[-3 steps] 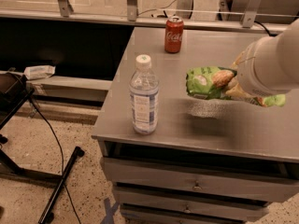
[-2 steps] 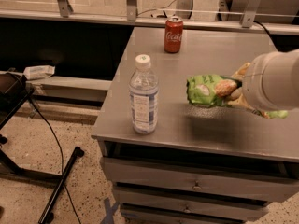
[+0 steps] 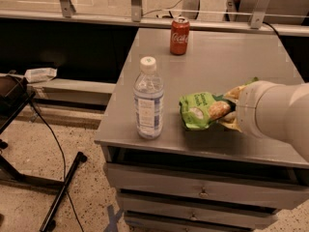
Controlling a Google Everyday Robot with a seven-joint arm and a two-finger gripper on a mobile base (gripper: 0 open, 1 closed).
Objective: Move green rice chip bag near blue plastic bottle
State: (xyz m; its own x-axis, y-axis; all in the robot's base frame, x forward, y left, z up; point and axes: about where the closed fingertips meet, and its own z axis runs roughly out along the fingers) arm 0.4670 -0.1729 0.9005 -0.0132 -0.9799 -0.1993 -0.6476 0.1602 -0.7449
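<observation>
The green rice chip bag (image 3: pixel 202 110) lies low over the grey table top (image 3: pixel 227 57) near its front edge, to the right of the blue plastic bottle (image 3: pixel 148 100). The bottle stands upright at the front left of the table, a short gap from the bag. My gripper (image 3: pixel 231 114) is at the bag's middle, mostly hidden behind my white arm (image 3: pixel 275 117), and is shut on the bag. The arm reaches in from the right.
A red soda can (image 3: pixel 179 29) stands upright at the back of the table. Drawers (image 3: pixel 200 190) sit under the table top. A black stand leg (image 3: pixel 60 190) and cables lie on the floor at the left. A metal railing (image 3: pixel 136 4) runs behind the table.
My arm has moved down and toward the table's front edge with the bag. The bag is now lower, a little above the table top. The bottle and the can have not moved.
</observation>
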